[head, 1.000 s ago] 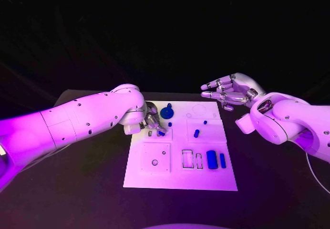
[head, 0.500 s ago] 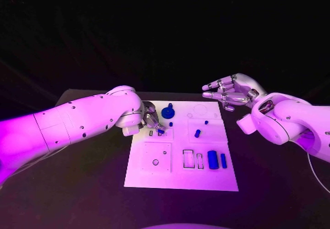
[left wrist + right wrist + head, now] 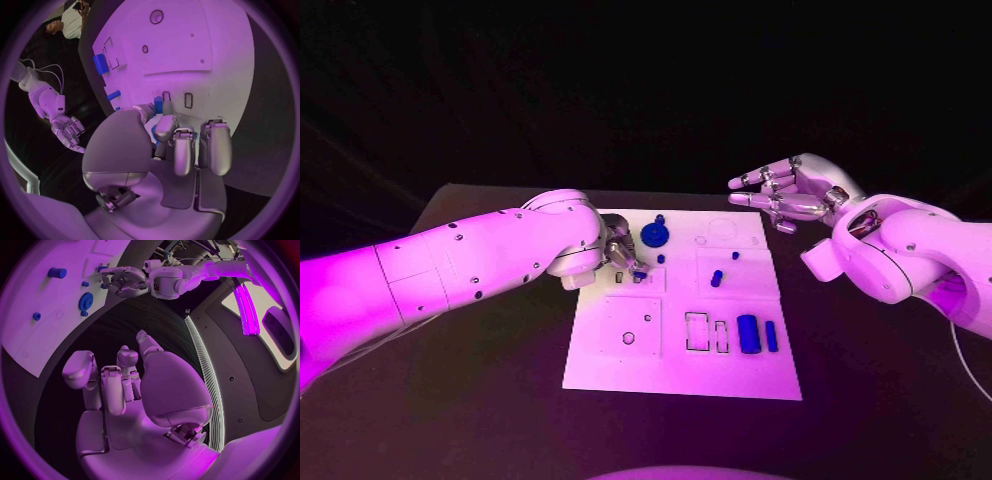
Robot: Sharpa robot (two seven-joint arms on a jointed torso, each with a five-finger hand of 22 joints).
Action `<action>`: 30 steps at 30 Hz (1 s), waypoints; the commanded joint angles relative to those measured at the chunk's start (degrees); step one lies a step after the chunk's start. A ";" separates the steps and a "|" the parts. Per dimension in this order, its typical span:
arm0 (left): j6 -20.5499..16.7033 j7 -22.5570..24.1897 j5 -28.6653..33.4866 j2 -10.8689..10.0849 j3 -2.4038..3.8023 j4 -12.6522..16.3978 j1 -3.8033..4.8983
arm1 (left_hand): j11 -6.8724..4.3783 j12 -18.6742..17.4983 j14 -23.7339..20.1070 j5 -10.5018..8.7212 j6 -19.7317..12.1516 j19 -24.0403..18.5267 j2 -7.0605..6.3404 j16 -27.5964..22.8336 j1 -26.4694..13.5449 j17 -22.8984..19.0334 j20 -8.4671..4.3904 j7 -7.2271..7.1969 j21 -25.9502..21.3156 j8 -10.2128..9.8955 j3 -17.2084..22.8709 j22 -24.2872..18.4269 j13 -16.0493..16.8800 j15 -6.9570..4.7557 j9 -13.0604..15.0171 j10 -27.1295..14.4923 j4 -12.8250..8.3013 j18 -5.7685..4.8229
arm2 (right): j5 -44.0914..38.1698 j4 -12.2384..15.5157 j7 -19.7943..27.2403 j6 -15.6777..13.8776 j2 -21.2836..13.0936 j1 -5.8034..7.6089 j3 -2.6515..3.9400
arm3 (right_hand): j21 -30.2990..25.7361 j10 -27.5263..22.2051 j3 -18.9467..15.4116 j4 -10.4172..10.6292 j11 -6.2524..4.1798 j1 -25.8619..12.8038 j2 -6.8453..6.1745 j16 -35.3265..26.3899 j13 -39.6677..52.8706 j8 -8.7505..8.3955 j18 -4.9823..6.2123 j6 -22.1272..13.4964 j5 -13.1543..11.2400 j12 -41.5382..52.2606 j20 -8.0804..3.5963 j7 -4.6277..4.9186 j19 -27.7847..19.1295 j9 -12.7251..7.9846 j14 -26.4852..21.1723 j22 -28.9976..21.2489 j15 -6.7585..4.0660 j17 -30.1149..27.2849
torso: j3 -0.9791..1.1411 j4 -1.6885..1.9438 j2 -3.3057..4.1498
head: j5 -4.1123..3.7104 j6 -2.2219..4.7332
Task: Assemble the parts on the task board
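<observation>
The white task board [image 3: 625, 365] lies in the middle of the black table. My left hand [image 3: 620, 254] is down on the board's far left part, beside two small slots. In the left wrist view its thumb and a finger pinch a small blue piece [image 3: 158, 104] right at one slot [image 3: 167, 96]; the other fingers [image 3: 214, 145] are curled. A blue gear [image 3: 653, 236] stands just beyond that hand. My right hand [image 3: 790, 194] hovers off the board's far right corner, fingers apart and holding nothing.
More blue parts lie on the board: a short peg [image 3: 717, 278], a small stud [image 3: 734, 256], and a block [image 3: 747, 333] with a thin bar [image 3: 770, 336] at the near right. Rectangular recesses [image 3: 694, 331] and a square plate [image 3: 629, 327] sit near the front.
My left forearm has swung lower and nearer while its hand stays at the slots with the blue piece. The right hand has hardly moved.
</observation>
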 commanded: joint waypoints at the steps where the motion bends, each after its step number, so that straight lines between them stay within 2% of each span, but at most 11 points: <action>1: 0.15 -0.67 -2.43 0.12 0.04 0.21 -0.06 | -0.06 -0.02 6.01 -0.21 0.13 2.67 0.05 0.14 -0.54 15.09 0.18 -0.39 -0.06 0.18 9.88 7.83 0.08 0.25 0.17 0.35 -9.49 -1.05 | -0.38 0.00 0.27 0.99 0.03 -0.05 -0.01 | -0.20 -0.20 -0.29 -0.05 0.05 -0.14 0.40 -0.23 -0.05 0.09 0.59 -0.01 -0.28 -0.25 0.02 -0.02 -0.30 -0.02 4.02 -0.05 -0.21 6.10 | 0.01 -0.05 0.05 | 0.16 -0.04; 20: 6.04 -1.93 -3.68 -0.38 0.03 0.55 -0.19 | -0.10 -0.11 6.01 -0.17 0.19 2.70 -0.11 0.14 -0.84 15.09 0.15 -0.42 -0.04 0.28 10.62 7.89 -0.04 0.22 0.47 0.36 -9.95 -1.07 | -0.41 -0.05 0.26 1.25 0.04 -0.08 -0.06 | -0.23 -0.20 -0.35 0.01 0.06 -0.23 0.43 -0.27 -0.07 0.08 0.60 -0.04 -0.29 -0.26 0.03 -0.01 -0.32 -0.02 4.00 -0.08 -0.20 6.04 | 0.02 -0.07 0.07 | 0.47 -0.12; 24: 6.01 -1.99 -3.67 -0.52 0.04 0.73 -0.26 | -0.10 -0.11 6.01 -0.17 0.19 2.70 -0.11 0.14 -0.84 15.09 0.15 -0.42 -0.04 0.28 10.62 7.89 -0.04 0.22 0.47 0.36 -9.95 -1.07 | -0.45 -0.08 0.28 1.35 0.05 -0.08 -0.06 | -0.23 -0.20 -0.35 0.01 0.06 -0.23 0.43 -0.27 -0.07 0.08 0.60 -0.04 -0.29 -0.26 0.03 -0.01 -0.32 -0.02 4.00 -0.08 -0.20 6.04 | -0.01 -0.09 0.07 | 0.74 0.36; 27: 5.79 -2.01 -3.66 -0.63 0.05 0.80 -0.34 | -0.09 -0.09 6.01 -0.18 0.19 2.64 -0.14 0.14 -0.91 15.09 0.15 -0.42 -0.14 0.30 10.70 7.78 -0.01 0.23 0.52 0.38 -9.98 -1.03 | -1.14 -0.06 0.29 1.37 0.05 -0.09 -0.07 | -0.26 -0.17 -0.39 0.05 0.07 -0.29 0.47 -0.27 -0.05 0.08 0.60 -0.05 -0.29 -0.22 0.03 -0.01 -0.33 -0.02 4.00 -0.11 -0.19 6.06 | -0.03 -0.04 0.08 | 0.78 0.29; 30: 6.02 -2.05 -3.66 -0.66 0.05 0.79 -0.38 | -0.09 -0.09 6.01 -0.18 0.19 2.64 -0.14 0.14 -0.91 15.09 0.15 -0.42 -0.14 0.30 10.70 7.78 -0.01 0.23 0.52 0.38 -9.98 -1.03 | -1.45 -0.02 0.30 1.44 0.08 -0.09 -0.07 | -0.30 -0.14 -0.47 0.14 0.08 -0.40 0.54 -0.27 -0.04 0.07 0.61 -0.07 -0.28 -0.17 0.04 0.00 -0.36 -0.02 4.01 -0.17 -0.18 6.08 | 0.03 -0.04 0.04 | 0.80 0.07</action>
